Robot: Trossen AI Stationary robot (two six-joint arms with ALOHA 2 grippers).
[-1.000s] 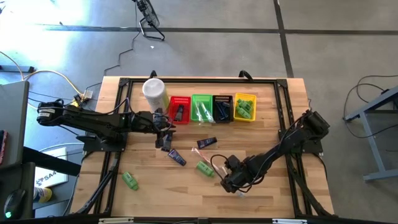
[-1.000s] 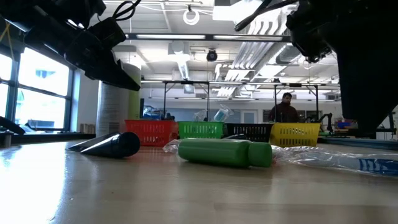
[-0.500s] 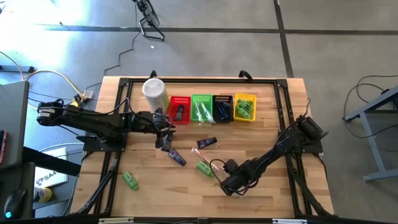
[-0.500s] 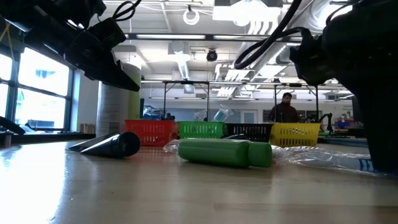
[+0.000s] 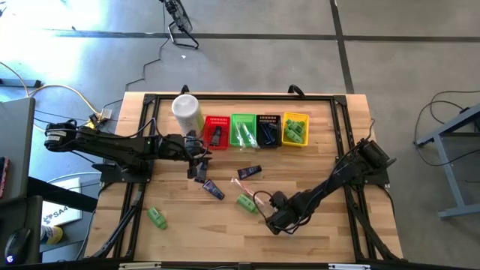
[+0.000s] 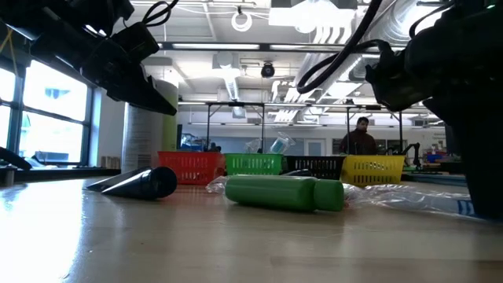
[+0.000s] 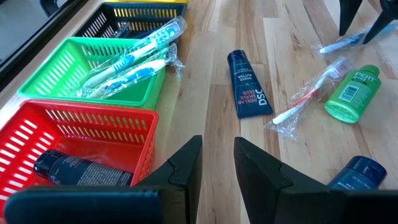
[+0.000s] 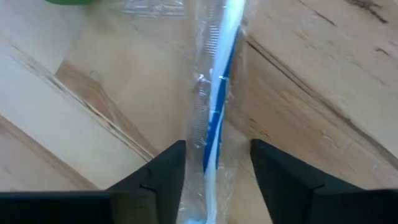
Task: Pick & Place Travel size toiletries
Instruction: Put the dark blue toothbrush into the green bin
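A big wooden table (image 5: pixel 322 127) sits on a gray floor, with a bright workshop room behind it. At the back of the table stand a tall white can (image 5: pixel 186 112) and four small baskets in a row: red basket (image 5: pixel 217 132), green basket (image 5: pixel 243 129), black basket (image 5: pixel 268 129) and yellow basket (image 5: pixel 295 129).

The left gripper (image 7: pixel 217 165) waits near the red basket, holding nothing, its jaws a little apart.

The right gripper (image 8: pixel 216 163) is low at the front of the table. Its jaws are apart, one on each side of a wrapped blue toothbrush (image 8: pixel 217 93) that lies flat on the wood between them. They are not squeezing it yet.

The toothbrush looks light and thin. Its clear wrapper is probably slippery and crinkly, so it could slide. The stiff handle in the middle seems the best spot to pinch.

A green bottle (image 5: pixel 247 202) and a dark tube (image 5: pixel 250 172) lie close by.
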